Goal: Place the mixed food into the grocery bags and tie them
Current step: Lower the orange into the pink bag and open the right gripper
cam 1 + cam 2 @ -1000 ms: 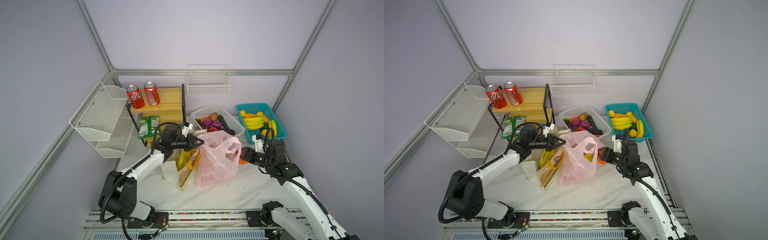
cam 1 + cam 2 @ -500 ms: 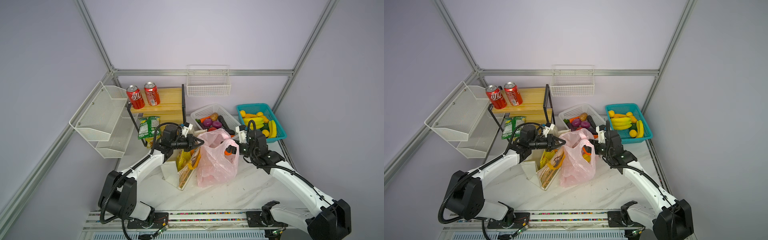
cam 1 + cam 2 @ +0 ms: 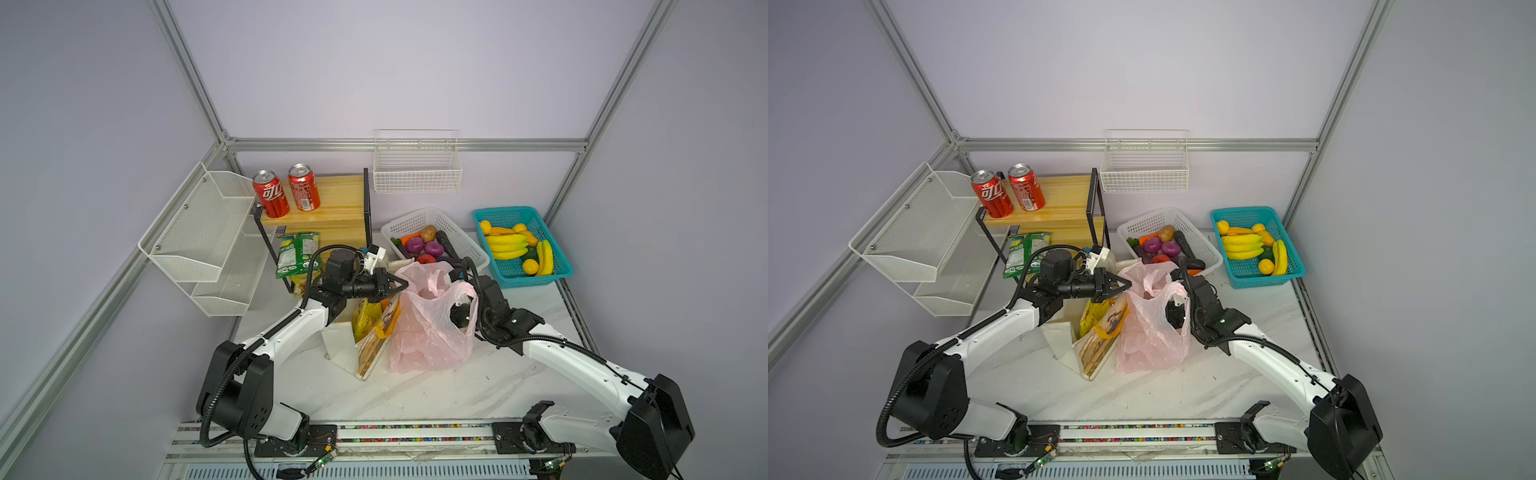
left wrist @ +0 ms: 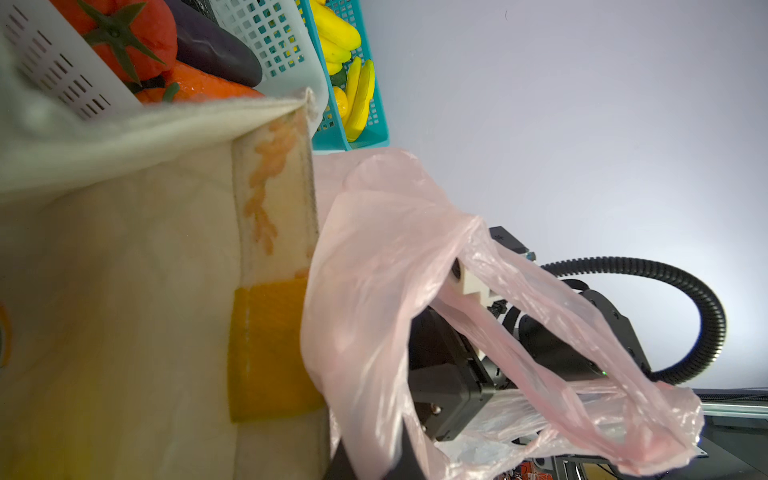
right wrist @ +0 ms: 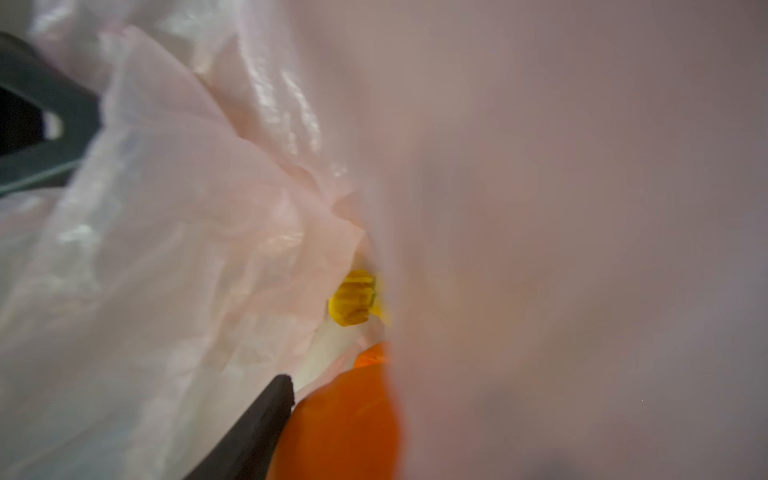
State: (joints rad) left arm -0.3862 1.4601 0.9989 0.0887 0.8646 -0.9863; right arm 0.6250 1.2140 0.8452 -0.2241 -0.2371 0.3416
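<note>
Right arm (image 3: pixel 561 353) has swung into the pink plastic bag (image 3: pixel 428 332), centre frame.
Right fingers (image 5: pixel 257 419) clasp an orange fruit (image 5: pixel 345 424) inside it; left fingers (image 3: pixel 388 286), closed, pinch its rim open. Release looks next.

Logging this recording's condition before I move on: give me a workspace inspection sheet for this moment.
Surface: white marbled tabletop, faint scuffs.
Job's things: pink plastic bag upright beside canvas tote; yellow crisp packet in tote.
Clutter: two red cola cans on wooden shelf; green crisp packet; white vegetable basket; teal fruit basket.
Grippers: left gripper shut on pink plastic bag's rim; right gripper inside bag, apparently gripping an orange object.
Cables: black corrugated conduit along both arms, no snag seen.
Surroundings: wall wire basket, mesh rack, aluminium frame.
</note>
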